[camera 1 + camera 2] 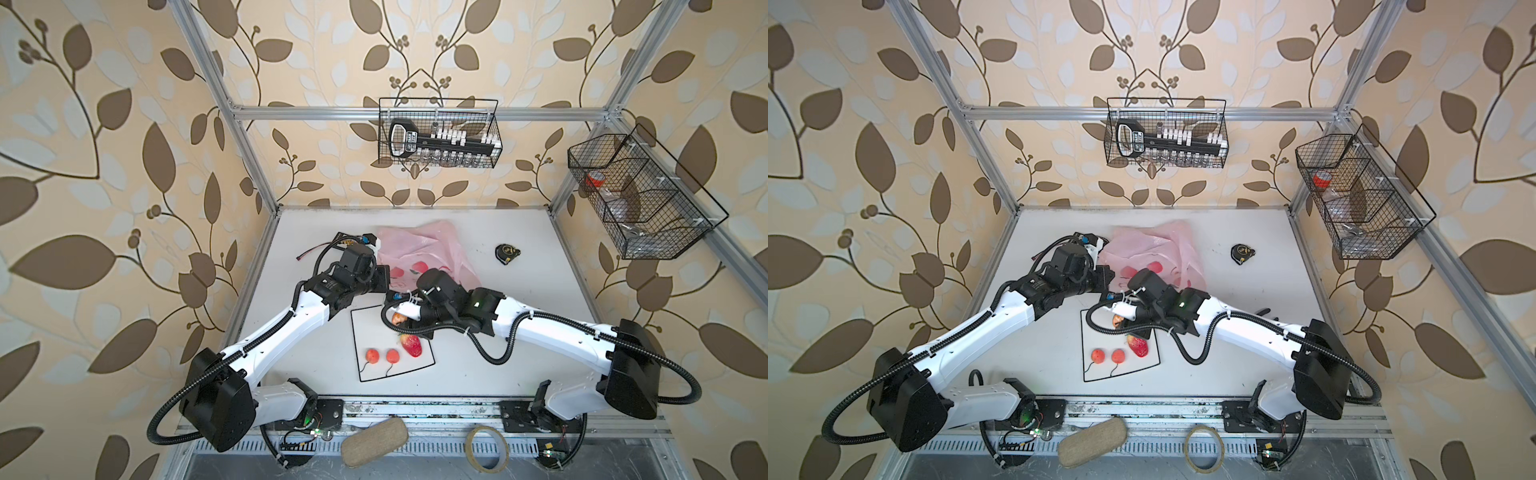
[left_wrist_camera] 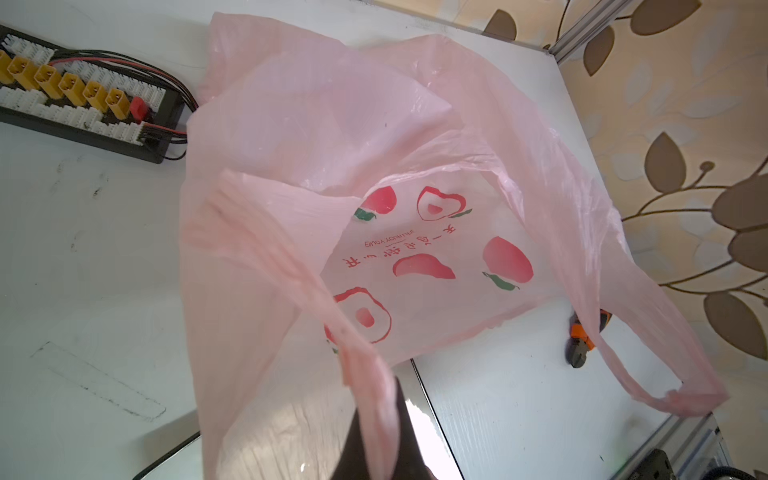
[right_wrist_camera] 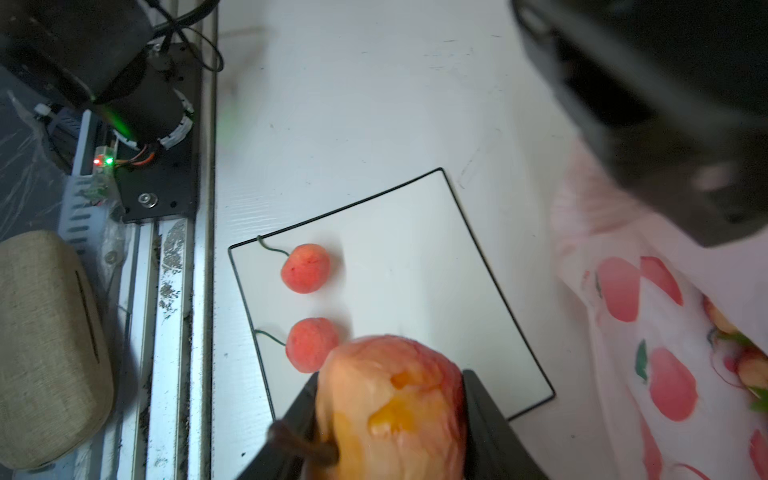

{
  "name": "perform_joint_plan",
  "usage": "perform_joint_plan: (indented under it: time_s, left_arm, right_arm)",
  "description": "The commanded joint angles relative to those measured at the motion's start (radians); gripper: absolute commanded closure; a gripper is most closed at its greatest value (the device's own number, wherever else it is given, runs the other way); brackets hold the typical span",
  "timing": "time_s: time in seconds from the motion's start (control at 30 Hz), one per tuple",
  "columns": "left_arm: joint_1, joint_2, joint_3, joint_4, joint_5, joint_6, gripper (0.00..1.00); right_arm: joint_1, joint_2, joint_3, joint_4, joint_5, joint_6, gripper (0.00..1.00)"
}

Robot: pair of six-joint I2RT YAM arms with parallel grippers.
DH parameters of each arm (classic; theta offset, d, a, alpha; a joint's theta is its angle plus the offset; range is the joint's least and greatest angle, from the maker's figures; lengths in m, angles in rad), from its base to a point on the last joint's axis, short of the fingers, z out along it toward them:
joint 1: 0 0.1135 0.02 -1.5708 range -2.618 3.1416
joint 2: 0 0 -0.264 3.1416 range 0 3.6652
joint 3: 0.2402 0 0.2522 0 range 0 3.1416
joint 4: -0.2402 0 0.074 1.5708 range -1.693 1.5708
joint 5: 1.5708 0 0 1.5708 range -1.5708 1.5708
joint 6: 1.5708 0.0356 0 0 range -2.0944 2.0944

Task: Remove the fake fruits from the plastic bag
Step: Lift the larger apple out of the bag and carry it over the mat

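The pink plastic bag (image 1: 419,249) (image 1: 1154,249) lies crumpled at the table's back middle, its mouth open in the left wrist view. My left gripper (image 2: 380,428) is shut on a twisted strip of the bag's rim (image 2: 365,374). My right gripper (image 3: 390,395) is shut on a red-yellow apple (image 3: 390,415) (image 1: 398,318), held over the white black-edged mat (image 1: 365,328). On the mat rest two orange-red stemmed balls (image 1: 372,356) (image 1: 392,356) and a red strawberry (image 1: 411,345). More fake fruits (image 3: 748,368) show through the bag.
A black tape measure (image 1: 508,252) lies right of the bag. A connector board (image 2: 83,95) with wires sits left of it, and orange-handled pliers (image 2: 586,332) on its other side. Below the table's front rail lie a cloth pouch (image 1: 374,442) and a tape roll (image 1: 487,451). Wire baskets (image 1: 438,133) hang on the walls.
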Motion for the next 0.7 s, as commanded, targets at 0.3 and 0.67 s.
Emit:
perform_joint_plan:
  time_s: [0.3,0.67]
  left_arm:
    - [0.004,-0.044,0.037,0.009,-0.040,-0.013,1.00]
    - [0.003,-0.040,0.051,-0.004,-0.050,0.005,1.00]
  right_arm:
    - [0.090,0.247,0.017,0.181,0.184,0.080,0.72]
    - [0.095,0.442,0.137,0.200,0.282,0.124,0.73]
